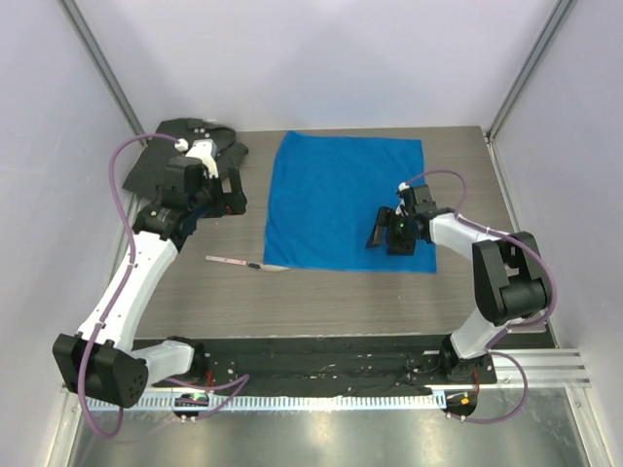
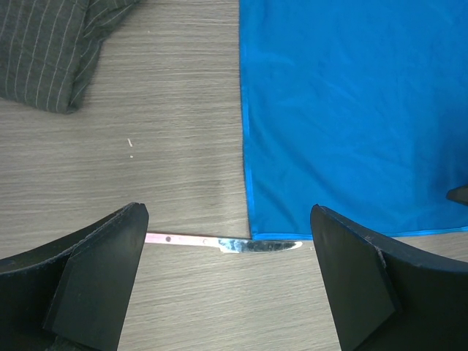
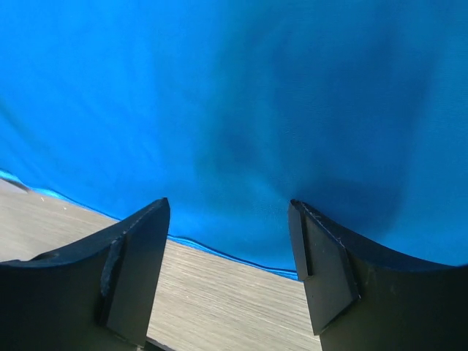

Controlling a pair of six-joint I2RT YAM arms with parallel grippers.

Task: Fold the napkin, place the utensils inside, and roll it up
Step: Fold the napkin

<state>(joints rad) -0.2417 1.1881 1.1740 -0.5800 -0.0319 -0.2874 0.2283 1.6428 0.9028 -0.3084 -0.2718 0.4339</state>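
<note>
Right up against the lens are the black fingers of the left gripper [image 2: 228,213], spread as wide as they go with nothing between them, hanging over bare wood. The right gripper [image 3: 228,208] also has its fingers apart, a bit narrower. It sits low over the near right part of the napkin [image 1: 346,199], and I honestly can't tell if the tips touch the cloth. The napkin is bright blue and slightly shiny. It's lying open and flat, unfolded, in the middle of the table [image 1: 321,302] toward the back, with its near hem a little wavy under the right gripper. The knife [image 1: 248,263] lies on the wood at the napkin's near left corner, with the pale pink handle pointing left. Its silver blade runs right along just outside the near hem, and whether it touches the hem I can't say. It sits below and between the left fingers in the wrist view, not gripped. Further out, at the back left, there's a crumpled dark pinstriped shirt [image 2: 44,51], well apart from the napkin, with the left arm reaching over its edge. A few pale specks on it in the top view are too small to read.
</note>
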